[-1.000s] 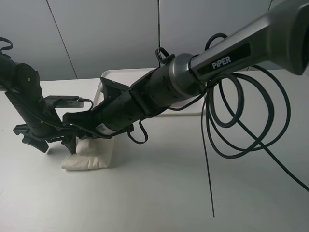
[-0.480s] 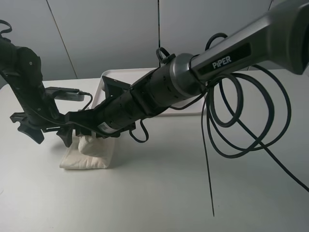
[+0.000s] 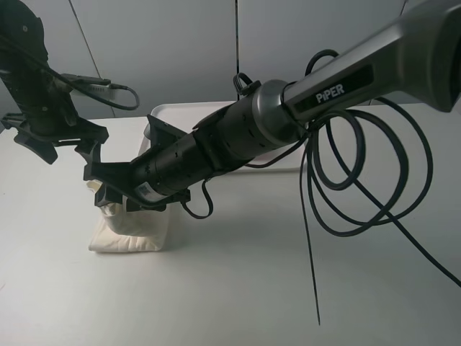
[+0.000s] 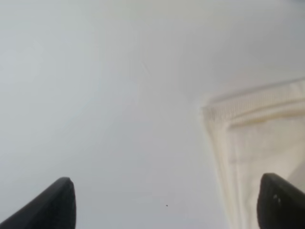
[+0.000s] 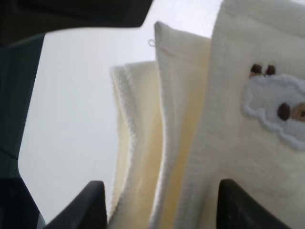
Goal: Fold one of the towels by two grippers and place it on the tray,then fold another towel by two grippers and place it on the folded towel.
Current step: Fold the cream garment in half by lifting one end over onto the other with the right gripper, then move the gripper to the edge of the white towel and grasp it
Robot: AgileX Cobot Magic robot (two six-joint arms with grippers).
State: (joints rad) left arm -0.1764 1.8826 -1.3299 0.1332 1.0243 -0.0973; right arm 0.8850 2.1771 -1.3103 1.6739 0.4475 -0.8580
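A cream-white towel (image 3: 135, 232) lies folded on the table at the left, one part bulging up under my right gripper (image 3: 105, 193). That arm reaches across from the right. In the right wrist view my right gripper (image 5: 166, 206) stands open, with upright folds of the towel (image 5: 190, 143) between the fingers and its embroidered sheep off to the right. My left gripper (image 3: 68, 153) hangs open high above the table, up and left of the towel. The left wrist view shows its fingertips (image 4: 58, 204) wide apart over bare table beside a towel corner (image 4: 257, 138). The white tray (image 3: 189, 108) sits behind, mostly hidden by the right arm. The other towel is hidden.
Black cables (image 3: 360, 180) loop from the right arm over the right half of the table. A grey wall closes off the back. The table (image 3: 238, 288) in front is white.
My left arm has lifted up and back from the towel's left edge. The right gripper has widened its jaws and shifted slightly left over the towel.
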